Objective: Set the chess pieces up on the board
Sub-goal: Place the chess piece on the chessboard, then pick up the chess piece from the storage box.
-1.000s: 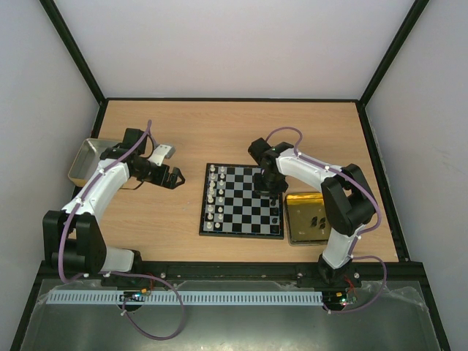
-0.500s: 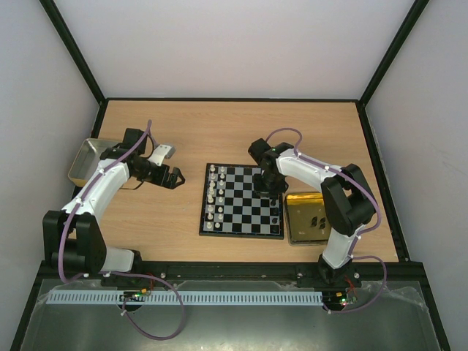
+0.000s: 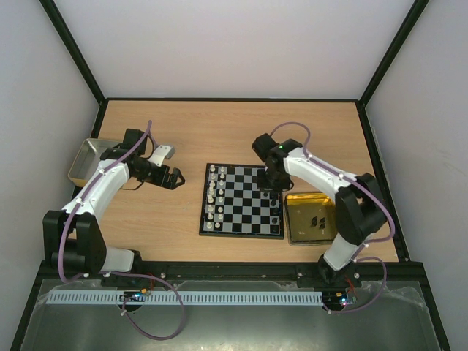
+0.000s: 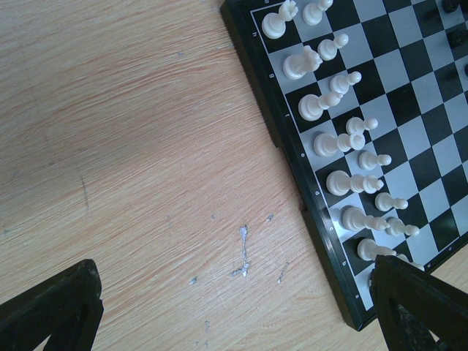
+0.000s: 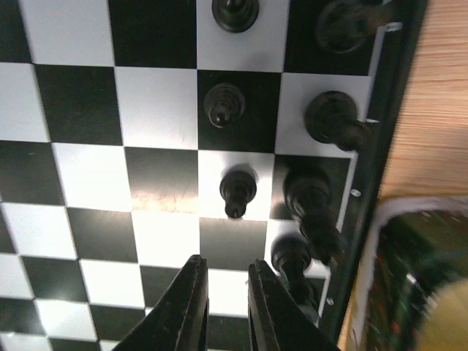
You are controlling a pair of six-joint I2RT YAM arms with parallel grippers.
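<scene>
The board [image 3: 241, 216] lies mid-table. White pieces [image 3: 213, 191] stand in its two left columns and show in the left wrist view [image 4: 344, 153]. Black pieces [image 3: 275, 212] stand along its right edge. My right gripper [image 3: 270, 189] hangs over the board's right part. In the right wrist view its fingers [image 5: 191, 296] stand a small gap apart with nothing between them [image 5: 227, 292], just below a black pawn [image 5: 236, 190]. Larger black pieces [image 5: 311, 199] stand in the edge column. My left gripper [image 3: 174, 178] is wide open and empty over bare wood left of the board [image 4: 234, 314].
A gold tin [image 3: 313, 218] lies right against the board's right edge and shows in the right wrist view [image 5: 409, 270]. A silver tray [image 3: 89, 159] sits at the far left beside the left arm. Black-framed walls enclose the table.
My right arm has shifted slightly to the right, its gripper still over the board's right part. The left arm has not moved.
</scene>
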